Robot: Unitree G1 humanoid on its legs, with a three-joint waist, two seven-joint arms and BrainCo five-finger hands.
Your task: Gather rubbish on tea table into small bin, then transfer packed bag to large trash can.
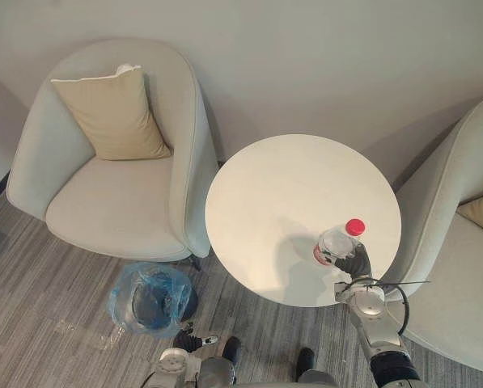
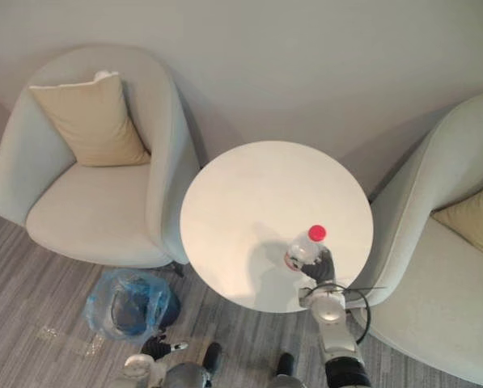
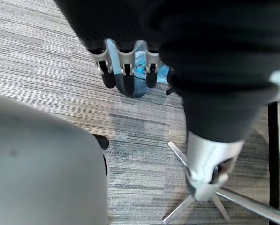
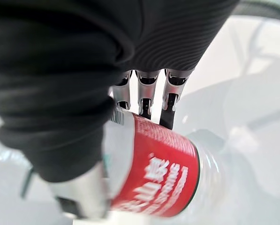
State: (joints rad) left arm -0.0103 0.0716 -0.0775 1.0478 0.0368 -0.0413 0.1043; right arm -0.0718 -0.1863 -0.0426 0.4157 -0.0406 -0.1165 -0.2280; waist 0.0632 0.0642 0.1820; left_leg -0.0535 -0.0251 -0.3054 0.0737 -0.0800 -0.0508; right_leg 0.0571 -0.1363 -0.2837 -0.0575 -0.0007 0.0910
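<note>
Red-capped bottle point(image 1: 336, 241) tight in right robot hand point(image 1: 357, 263) over table point(image 1: 290, 186); blue-bagged bin point(image 1: 124, 296) alongside.

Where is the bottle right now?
In the eye views, the bottle is gripped by the right hand at the table's near right edge.

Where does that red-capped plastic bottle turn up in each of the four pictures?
Left eye view: bottle at the round table's near right edge, held in the right hand.
Right eye view: bottle in the same spot, lower right of centre.
Right wrist view: bottle's red label close up, beneath the fingers.
Left wrist view: not in it; that one faces the blue-bagged bin.
Shared landmark: the round table's white top.
</note>
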